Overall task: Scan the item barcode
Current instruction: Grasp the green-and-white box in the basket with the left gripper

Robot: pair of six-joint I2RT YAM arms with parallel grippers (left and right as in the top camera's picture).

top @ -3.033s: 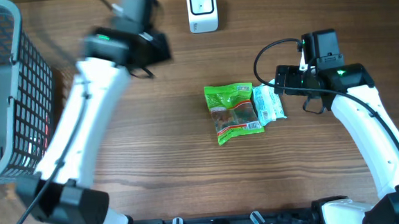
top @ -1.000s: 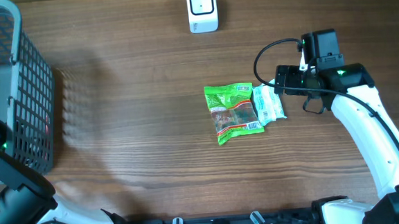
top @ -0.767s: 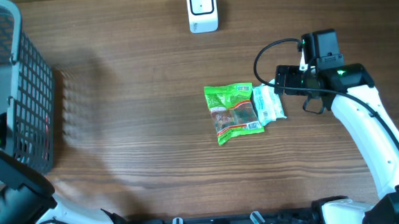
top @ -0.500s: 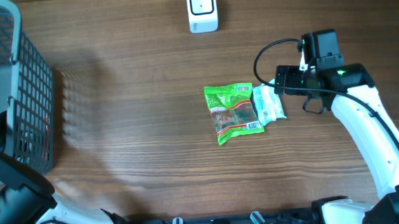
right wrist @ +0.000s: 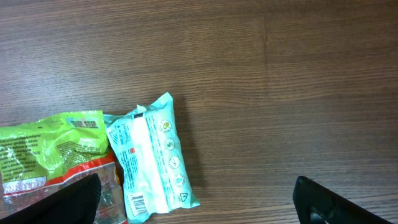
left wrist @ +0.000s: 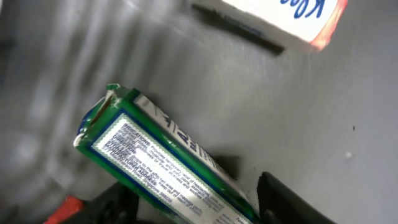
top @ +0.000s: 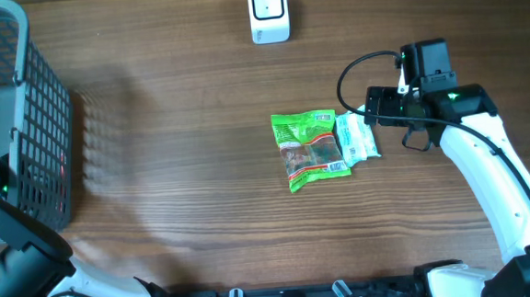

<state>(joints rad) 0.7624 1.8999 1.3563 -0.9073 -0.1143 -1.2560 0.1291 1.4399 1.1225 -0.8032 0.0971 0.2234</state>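
Here, green box fine print illegible; teal packet shows barcode.

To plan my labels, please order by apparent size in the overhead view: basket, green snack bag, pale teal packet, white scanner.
1. basket, though the frame cuts it off
2. green snack bag
3. white scanner and pale teal packet: alike, not ranked

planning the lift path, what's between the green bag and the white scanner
Only bare table between the green bag and the white scanner, in the overhead view.
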